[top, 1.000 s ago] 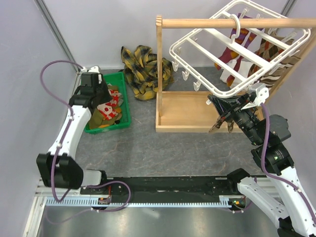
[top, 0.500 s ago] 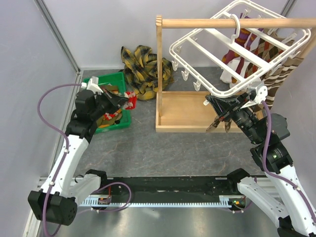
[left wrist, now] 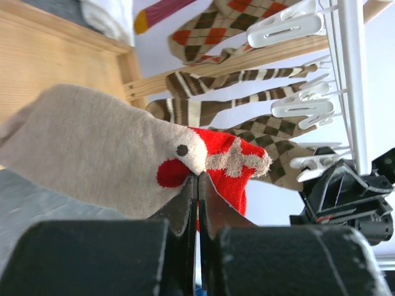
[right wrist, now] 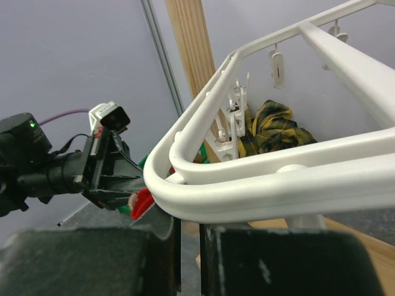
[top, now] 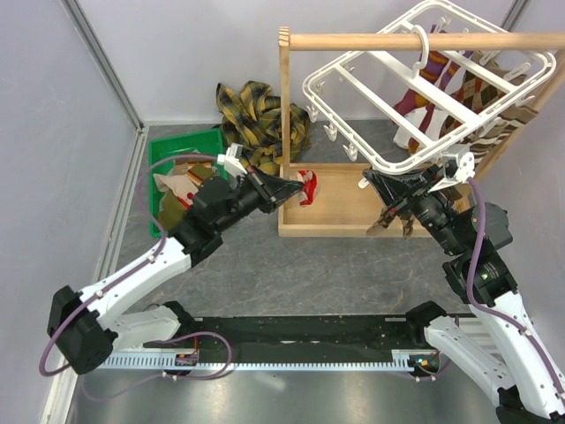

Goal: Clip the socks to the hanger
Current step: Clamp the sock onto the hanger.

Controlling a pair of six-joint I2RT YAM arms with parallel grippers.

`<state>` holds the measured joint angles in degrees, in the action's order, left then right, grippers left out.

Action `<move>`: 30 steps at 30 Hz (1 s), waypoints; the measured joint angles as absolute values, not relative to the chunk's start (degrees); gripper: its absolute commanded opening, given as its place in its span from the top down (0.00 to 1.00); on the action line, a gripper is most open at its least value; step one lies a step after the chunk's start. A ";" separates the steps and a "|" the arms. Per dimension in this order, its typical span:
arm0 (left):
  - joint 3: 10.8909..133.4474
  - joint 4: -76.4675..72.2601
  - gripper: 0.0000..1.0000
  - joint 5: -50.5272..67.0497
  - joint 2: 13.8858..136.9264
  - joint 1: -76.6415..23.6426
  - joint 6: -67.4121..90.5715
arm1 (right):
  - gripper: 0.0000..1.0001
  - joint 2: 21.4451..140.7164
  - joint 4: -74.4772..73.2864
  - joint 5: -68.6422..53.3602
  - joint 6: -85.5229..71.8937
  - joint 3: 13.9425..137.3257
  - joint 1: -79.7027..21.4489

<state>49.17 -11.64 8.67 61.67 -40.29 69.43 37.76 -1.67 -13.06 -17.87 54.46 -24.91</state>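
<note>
My left gripper (top: 294, 187) (left wrist: 198, 179) is shut on a beige sock (left wrist: 92, 154) with a red toe patch (top: 306, 185), held over the left end of the wooden tray. The white grid hanger (top: 415, 97) (right wrist: 259, 179) hangs tilted from the wooden rod. A clip at its near corner sits in my right gripper (top: 381, 179) (right wrist: 190, 222), which is shut on it. Several argyle and striped socks (top: 472, 88) (left wrist: 241, 80) hang from the hanger's far clips. Empty clips (top: 331, 132) dangle along its left edge.
A green bin (top: 208, 140) at the left holds more socks (top: 177, 190). A yellow-and-black plaid cloth (top: 256, 119) lies behind it. The wooden rack's post (top: 284, 97), rod (top: 371, 41) and tray (top: 344, 203) stand at centre right.
My left arm has swung from the green bin to the right, carrying the sock up to the wooden tray. The right gripper has stayed at the hanger's corner.
</note>
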 measured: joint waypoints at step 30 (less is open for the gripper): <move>56.75 -30.63 0.98 -6.35 76.73 -56.14 74.50 | 0.99 40.23 0.84 -13.69 -24.71 54.43 -24.91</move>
<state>56.75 -30.63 -6.35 76.73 -56.14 74.50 40.23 0.84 -13.69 -24.71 54.43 -24.91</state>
